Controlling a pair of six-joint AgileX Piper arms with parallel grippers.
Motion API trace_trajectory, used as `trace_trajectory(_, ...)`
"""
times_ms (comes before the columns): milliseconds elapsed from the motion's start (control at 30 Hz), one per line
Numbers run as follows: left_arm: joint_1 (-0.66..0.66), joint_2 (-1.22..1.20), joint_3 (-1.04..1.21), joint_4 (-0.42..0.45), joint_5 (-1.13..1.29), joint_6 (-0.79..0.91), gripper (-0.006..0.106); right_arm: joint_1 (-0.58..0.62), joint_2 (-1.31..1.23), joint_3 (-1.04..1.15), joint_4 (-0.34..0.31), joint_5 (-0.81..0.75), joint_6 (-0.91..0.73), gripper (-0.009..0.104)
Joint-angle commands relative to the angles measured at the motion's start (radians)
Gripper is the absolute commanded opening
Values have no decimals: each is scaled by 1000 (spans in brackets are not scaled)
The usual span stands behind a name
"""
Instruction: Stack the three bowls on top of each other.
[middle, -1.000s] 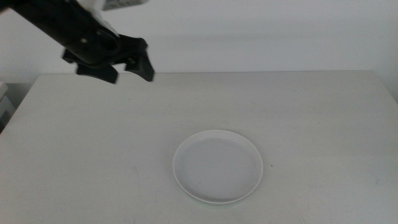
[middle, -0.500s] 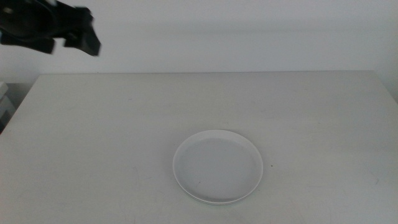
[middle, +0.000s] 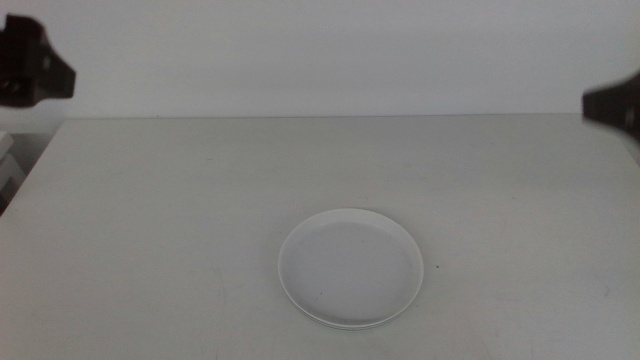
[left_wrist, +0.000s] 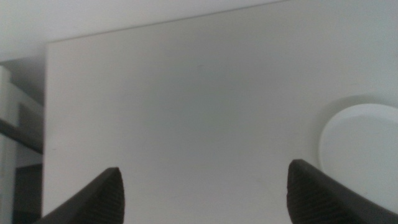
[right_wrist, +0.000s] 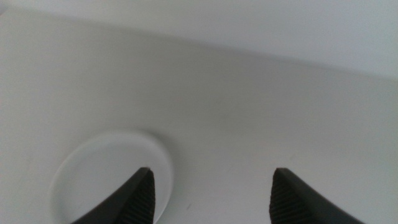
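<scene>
Stack of bowls (middle: 350, 268) sitting toward the near edge of the worktop (middle: 150, 200), a little right of its middle, well apart from every corner. White top bowl nested level and centred, with a thin second rim peeking out beneath on the near side; impossible to count all three from these views, though no other dish lying loose anywhere on the worktop. Judged as the closing step: stacking apparently done, so only a clean parking of both arms left. To do that well: keep both grippers high and out over the worktop's side edges, avoid any sweep low across the middle, and leave the pile untouched, since shallow low-rimmed dishes like these probably slide off one another at a slight nudge. Worth checking from above that the rims sit concentric before calling it finished; if one rides proud, lift and reseat rather than push sideways. Left gripper (middle: 35, 75) raised near the far left corner, only partly inside the middle view, looking down across the left part of the worktop with the stack at the fringe of its wrist view (left_wrist: 364, 155); jaws spread wide, nothing between them (left_wrist: 205, 186). Right gripper (middle: 615, 105) just showing near the far right corner, likewise up off the surface, jaws wide apart and empty (right_wrist: 211, 186), stack visible below and beyond one jaw (right_wrist: 106, 174).
</scene>
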Motion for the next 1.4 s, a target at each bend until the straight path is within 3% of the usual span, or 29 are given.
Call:
trace_trajectory(0,1,-64,26,20,-96,-17,88,-59,11,-80,-33,-62,-4,46)
trace_trajectory(167,1,-188,190,19,-272,-15,88,-208,-11,-54,-26,-18,-27,42)
trace_trajectory(267,1,-271,312,13,-387,-7,88,-248,-83,30,-25,-94,-35,42)
trace_trajectory(633,-12,-592,768,-37,-797,-5,87,-253,-442,470,-31,-431,-167,42)
trace_trajectory(767,-12,-663,887,-45,-928,-5,87,-253,-542,586,-31,-483,-167,42)
trace_trajectory(900,-12,-679,931,-45,-1022,-5,87,-253,-579,635,-31,-481,-166,42)
trace_trajectory(1367,-10,-705,970,-45,-1022,-5,87,-253,-584,681,-28,-456,-163,42)
